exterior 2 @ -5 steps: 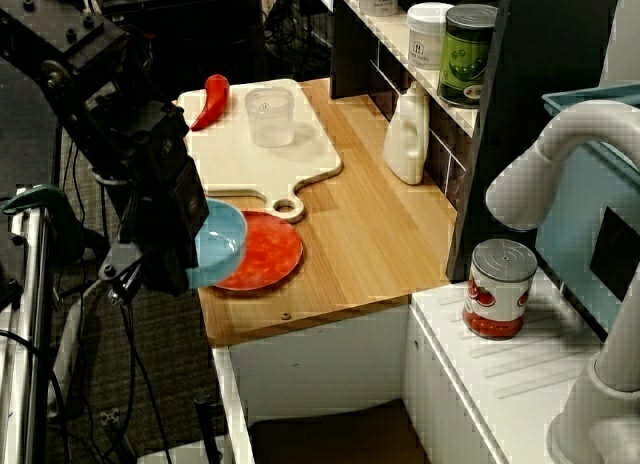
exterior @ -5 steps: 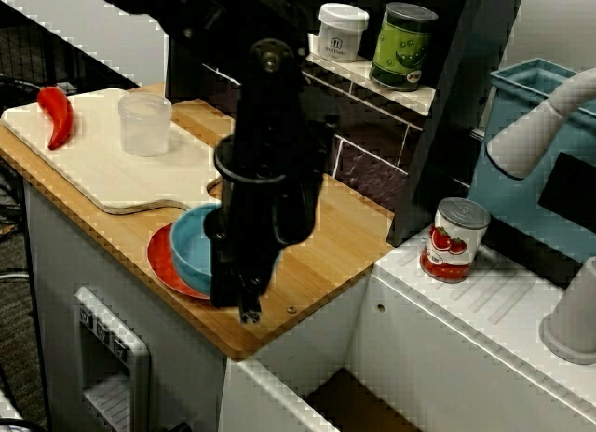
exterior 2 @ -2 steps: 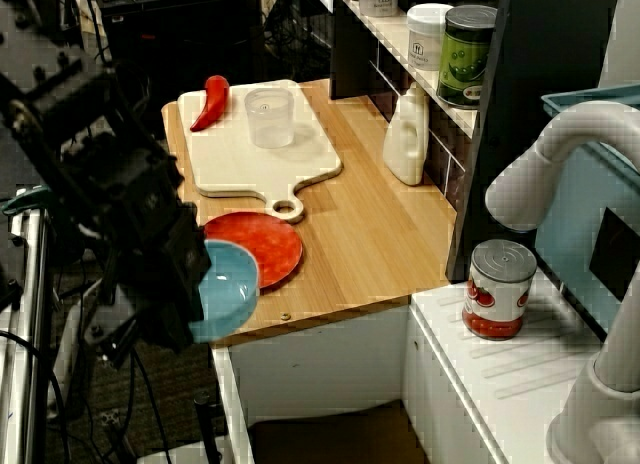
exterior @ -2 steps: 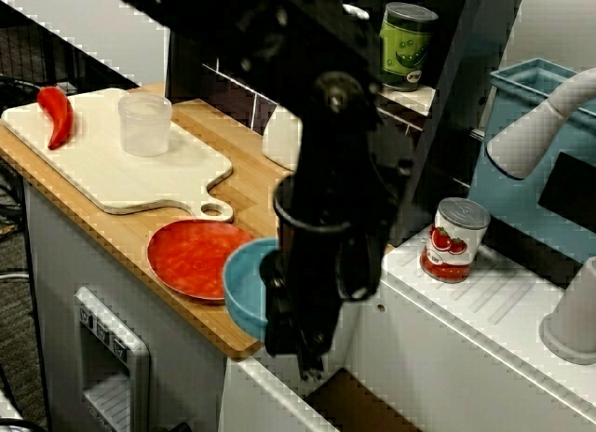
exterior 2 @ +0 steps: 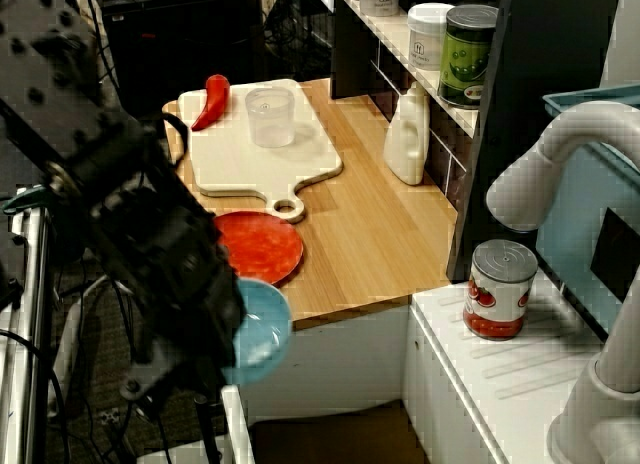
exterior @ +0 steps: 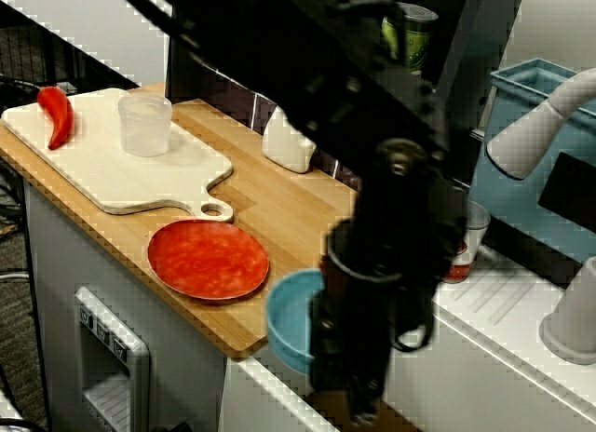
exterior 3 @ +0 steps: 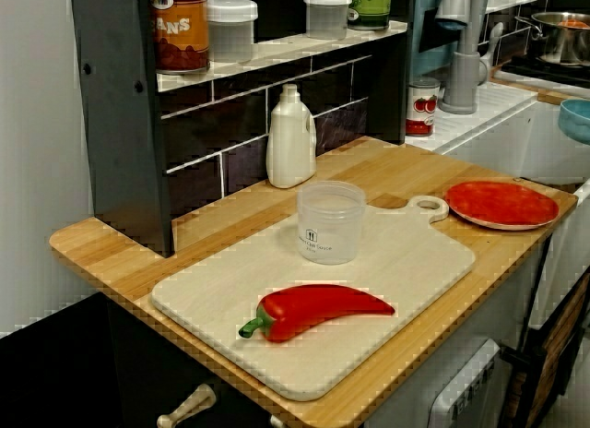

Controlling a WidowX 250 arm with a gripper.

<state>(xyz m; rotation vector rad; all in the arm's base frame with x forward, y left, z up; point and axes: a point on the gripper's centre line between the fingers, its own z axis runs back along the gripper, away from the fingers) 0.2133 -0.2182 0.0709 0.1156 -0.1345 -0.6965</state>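
My gripper (exterior: 357, 402) is shut on the rim of a blue bowl (exterior: 292, 328), which hangs in the air just off the wooden counter's (exterior: 307, 218) front right corner. In the view from above the bowl (exterior 2: 262, 329) sits right of the gripper (exterior 2: 205, 369), in front of the counter edge. The dark arm hides the fingertips. A red plate (exterior: 207, 258) lies bare on the counter left of the bowl. From the cutting-board end only the bowl's edge (exterior 3: 577, 120) shows, far right.
A cutting board (exterior: 112, 167) carries a red pepper (exterior: 56, 114) and a clear cup (exterior: 144, 123). A white bottle (exterior: 287, 139) stands at the back wall. A tomato can (exterior 2: 497, 289) and a grey faucet (exterior 2: 560, 154) are on the white sink unit (exterior 2: 470, 374).
The gripper already held the blue bowl in the air by the red plate and carried it right and forward, past the counter's corner. The plate now lies uncovered.
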